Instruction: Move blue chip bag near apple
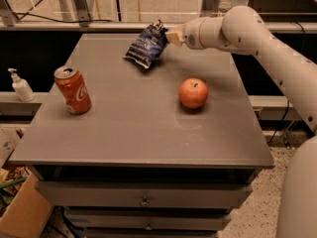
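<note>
Grey matte tabletop [138,133] w/ drawers underneath fills your view, smooth and flat. Take the apple [193,93] as your ref: round, glossy red-orange w/ a yellowish patch and a short dark stem, sitting upright on the top. Your gripper [173,36] is behind the apple and a bit left of it, tan fingers pinched on the top corner of the blue chip bag [146,44]. That bag (crinkly dark foil, white print) hangs tilted, behind-left of the apple and well apart from it; lower edge touching the surface or just over it, can't tell which. Far left of the apple stands a red soda can [73,89], a cylinder w/ a silvery top. Further left, off the table, sits a white pump bottle [21,85].
</note>
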`<action>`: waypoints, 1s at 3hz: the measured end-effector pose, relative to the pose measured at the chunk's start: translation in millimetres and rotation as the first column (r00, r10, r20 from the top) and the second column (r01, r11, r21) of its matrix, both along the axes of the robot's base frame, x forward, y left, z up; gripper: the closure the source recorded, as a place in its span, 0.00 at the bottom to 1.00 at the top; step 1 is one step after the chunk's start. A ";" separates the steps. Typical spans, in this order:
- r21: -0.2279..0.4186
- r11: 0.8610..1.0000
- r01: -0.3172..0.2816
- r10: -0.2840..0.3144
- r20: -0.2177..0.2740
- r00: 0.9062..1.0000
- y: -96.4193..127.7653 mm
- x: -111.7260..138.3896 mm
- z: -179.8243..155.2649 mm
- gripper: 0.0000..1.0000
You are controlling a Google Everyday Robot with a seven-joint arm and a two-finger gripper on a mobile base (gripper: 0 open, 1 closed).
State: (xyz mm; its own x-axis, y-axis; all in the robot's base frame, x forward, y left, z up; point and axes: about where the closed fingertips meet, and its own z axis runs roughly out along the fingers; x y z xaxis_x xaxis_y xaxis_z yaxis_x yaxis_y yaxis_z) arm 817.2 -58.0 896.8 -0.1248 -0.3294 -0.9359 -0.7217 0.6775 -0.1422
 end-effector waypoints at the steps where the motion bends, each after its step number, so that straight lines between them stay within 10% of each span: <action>1: 0.020 0.998 0.056 -0.056 0.022 0.998 -29.7 -22.8 25.8 1.00; 3: 0.033 0.979 0.203 -0.203 0.010 0.979 -101.5 -86.3 38.7 1.00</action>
